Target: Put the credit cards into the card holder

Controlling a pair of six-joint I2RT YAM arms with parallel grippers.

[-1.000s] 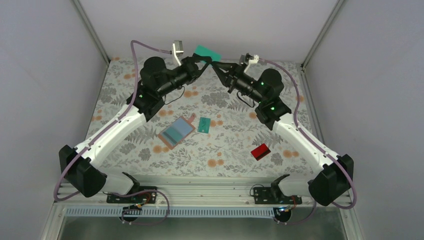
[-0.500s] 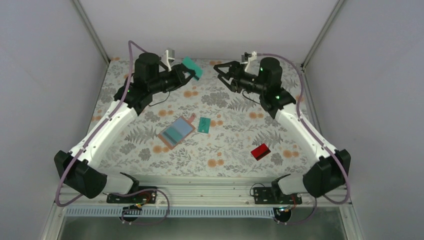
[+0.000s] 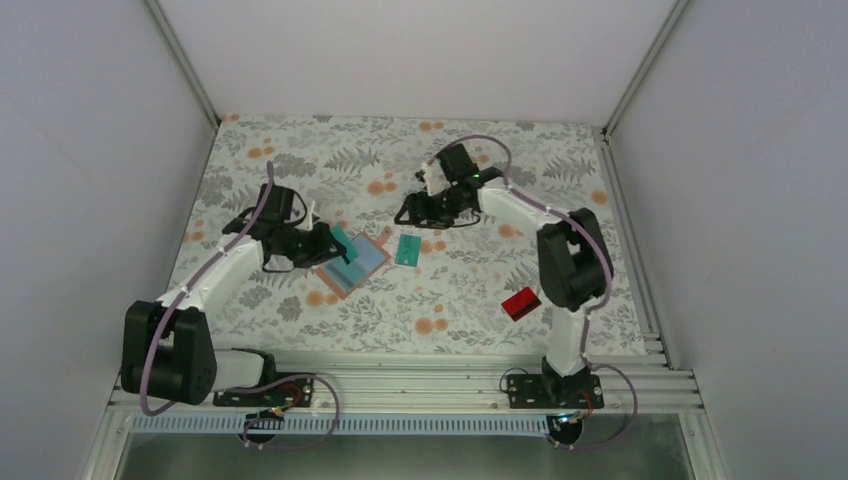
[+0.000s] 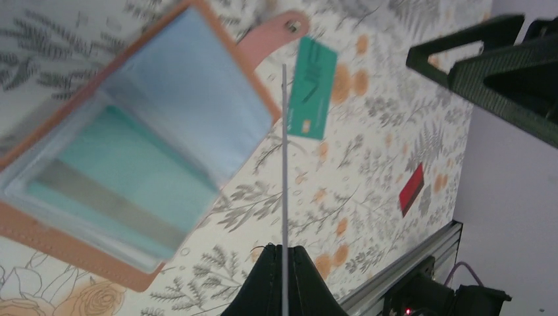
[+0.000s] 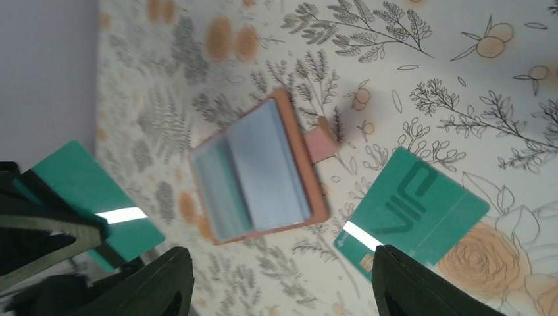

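The card holder lies open near the middle of the floral table cover. Its clear sleeves face up, teal showing inside them, and its pink strap points toward the far side.

Just right of it, apart from it, a VIP-marked teal-green card lies flat. A red card sits well apart on the near right.

Pale enclosure walls close in the left, right and far sides, and a metal rail runs along the near edge. The cover between holder and rail is bare apart from the red card.

My left gripper is pressed together on a teal-green card, pinched by one end. It is held on edge above the holder's far left edge, and from my left wrist it shows only as a thin line.

My right gripper hangs with fingers spread, gripping nothing. It is on the far side of the strap and the VIP-marked card, and both lie ahead of its fingers in its own view.
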